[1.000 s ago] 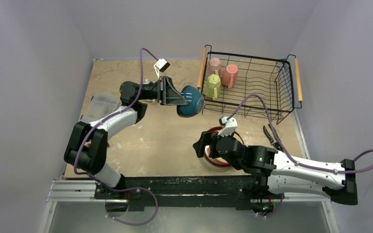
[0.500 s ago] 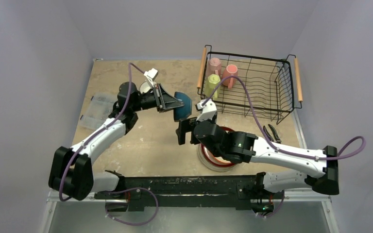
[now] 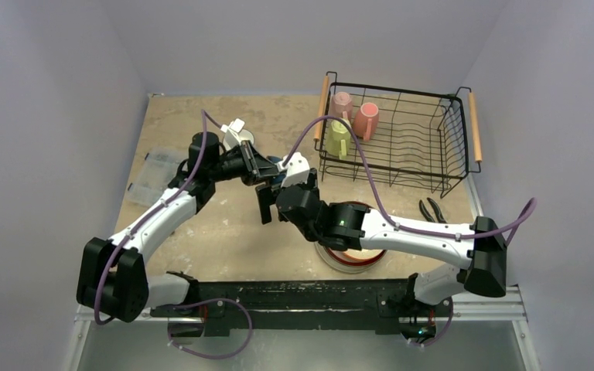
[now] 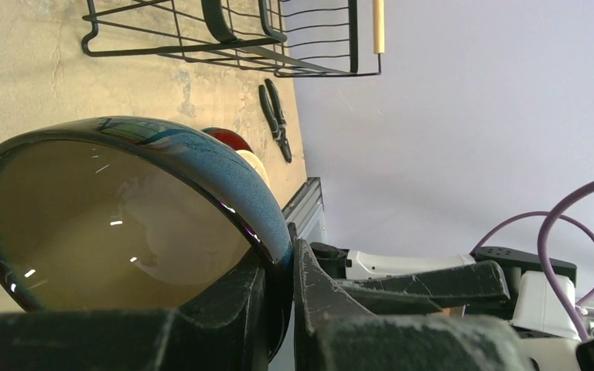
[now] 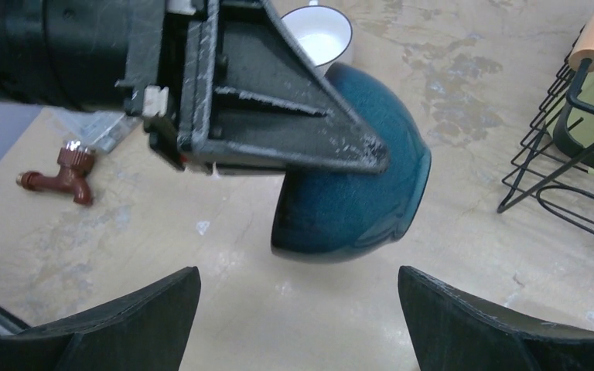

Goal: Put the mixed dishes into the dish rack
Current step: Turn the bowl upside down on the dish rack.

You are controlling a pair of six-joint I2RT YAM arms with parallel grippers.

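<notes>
From above, the left gripper (image 3: pixel 269 171) has drawn the teal glazed bowl (image 3: pixel 278 165) back from the black wire dish rack with wooden handles (image 3: pixel 399 139) toward the middle of the table. The right gripper (image 3: pixel 266 205) has swung left, off the stack of round plates (image 3: pixel 349 261), and now hangs just beside the bowl, hiding most of it. The pale pink mug (image 3: pixel 341 103), salmon mug (image 3: pixel 366 120) and yellow-green mug (image 3: pixel 337 139) stand in the rack's left end as before. The left wrist view shows the two fingers clenched on the bowl's rim, one inside against the cream lining and one outside, with the bowl tilted on its side. In the right wrist view that gripper's own fingers (image 5: pixel 124 317) stand wide apart and empty, the bowl's teal underside between and beyond them, and a white mug (image 5: pixel 321 35) on the table behind.
</notes>
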